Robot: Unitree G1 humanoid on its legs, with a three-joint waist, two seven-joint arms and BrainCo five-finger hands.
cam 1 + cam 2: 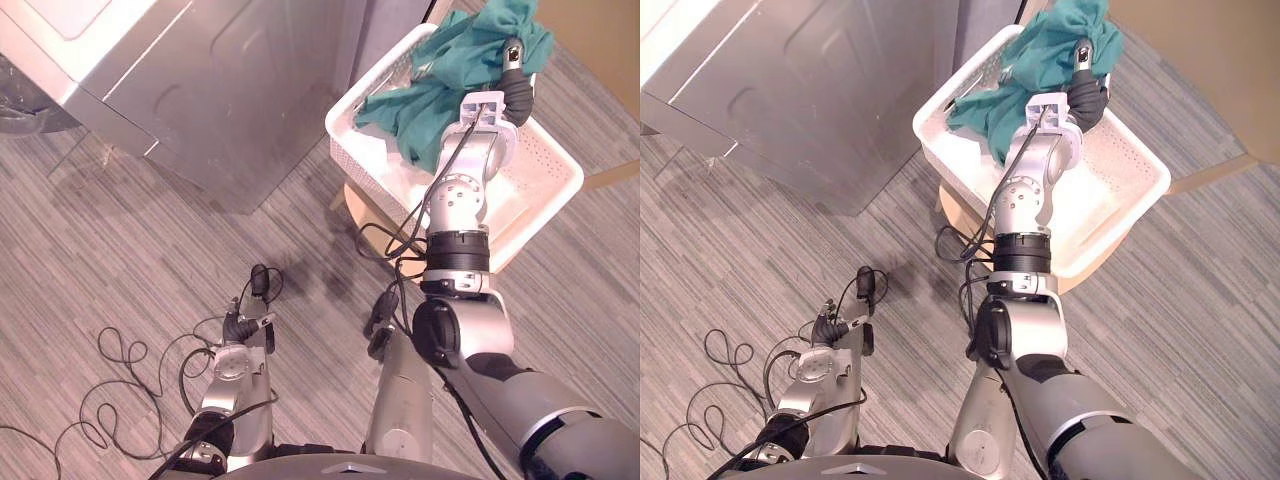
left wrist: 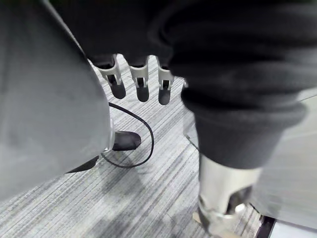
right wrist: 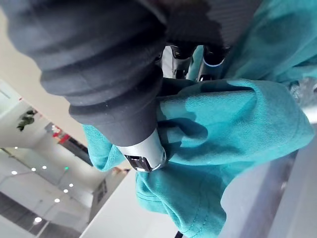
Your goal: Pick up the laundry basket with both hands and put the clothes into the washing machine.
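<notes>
Clutched teal cloth (image 1: 445,65) over white basket (image 1: 545,160) in right hand's (image 1: 514,92) curled fingers; hung left hand (image 2: 141,79) low, fingers relaxed, empty.

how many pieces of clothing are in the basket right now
1 visible: a teal garment bunched at the far end of the white laundry basket, gripped by the right hand. Its folds may hide another piece beneath.
</notes>
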